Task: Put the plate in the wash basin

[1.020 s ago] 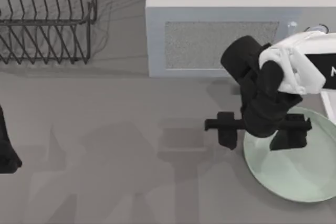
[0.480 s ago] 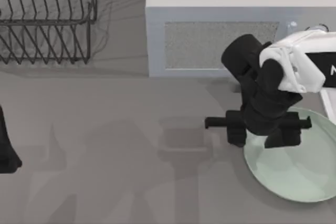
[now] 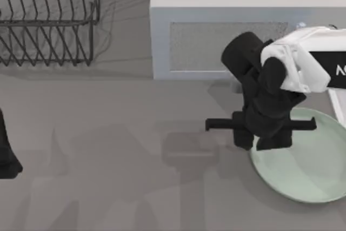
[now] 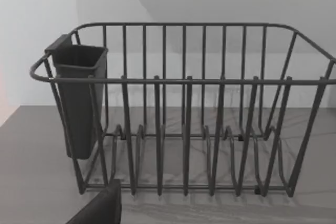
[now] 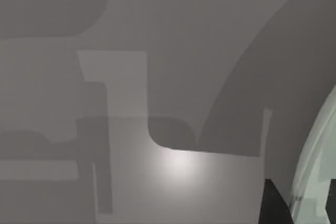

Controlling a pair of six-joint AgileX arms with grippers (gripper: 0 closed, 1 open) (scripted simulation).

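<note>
1. My right arm reaches down from the right; its end effector point(image 3: 263, 136) pinches the left rim of the plate point(image 3: 308, 166).
2. The plate lies on the bench point(image 3: 119, 177) before the microwave point(image 3: 227, 20), at the right.
3. My left arm is parked at the left edge.

You've got a grey table point(image 3: 124, 150) here: wire rack point(image 3: 48, 20) back left, microwave point(image 3: 227, 25) behind the middle, and the plate point(image 3: 308, 171) near the right edge (flat, as far as you can see).
</note>
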